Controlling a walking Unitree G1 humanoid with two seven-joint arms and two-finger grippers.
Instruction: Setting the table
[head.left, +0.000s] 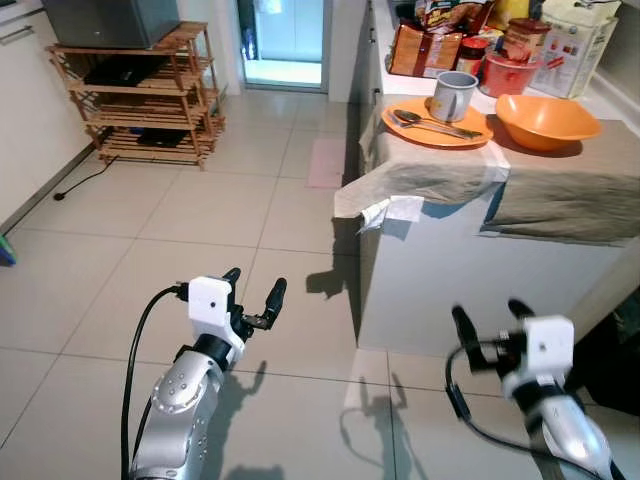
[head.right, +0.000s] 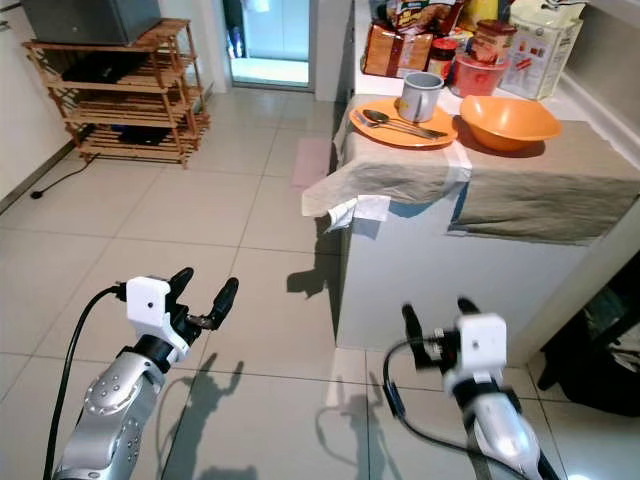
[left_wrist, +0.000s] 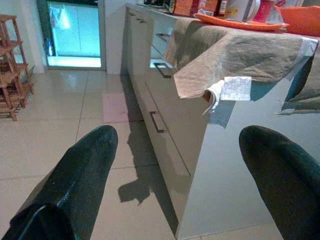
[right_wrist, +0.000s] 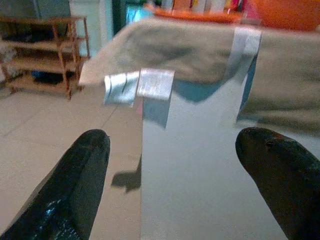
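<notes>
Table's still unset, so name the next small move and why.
Probably step closer to the counter: both the left gripper and right gripper hang open at about counter height, well short of the orange plate carrying the mug and spoon.

Orange plate (head.left: 437, 128) sits flat on the cloth-covered bench (head.left: 560, 185), near its front corner. Grey mug (head.left: 452, 95) stands upright on the plate's back half, handle facing the robot. Spoon (head.left: 430, 123) lies across the plate in front of the mug. Orange bowl (head.left: 546, 120) sits upright just beside the plate, empty.
</notes>
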